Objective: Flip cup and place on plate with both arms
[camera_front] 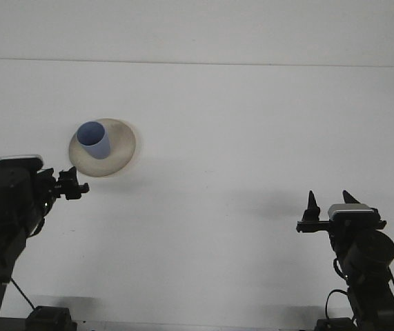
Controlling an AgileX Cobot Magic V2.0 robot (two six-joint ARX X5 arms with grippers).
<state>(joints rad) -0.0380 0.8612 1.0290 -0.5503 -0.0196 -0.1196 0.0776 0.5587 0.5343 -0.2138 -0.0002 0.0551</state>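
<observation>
The blue cup (pixel 93 140) stands upright, mouth up, on the beige plate (pixel 117 155), toward the plate's left side. The left gripper (pixel 72 187) hangs just below and left of the plate, apart from the cup; whether its fingers are spread, I cannot tell. The right gripper (pixel 330 203) sits well apart, far right of the plate, fingers spread, holding nothing. Left arm is clearly nearer.

Matt white table (pixel 238 138), smooth, no sheen at all. The plate (pixel 117 153) looks beige and dull, maybe ceramic. The blue cup (pixel 94 140) reads as smooth plastic. Both arms: matt black casing, the right pincer (pixel 330 202) included.
</observation>
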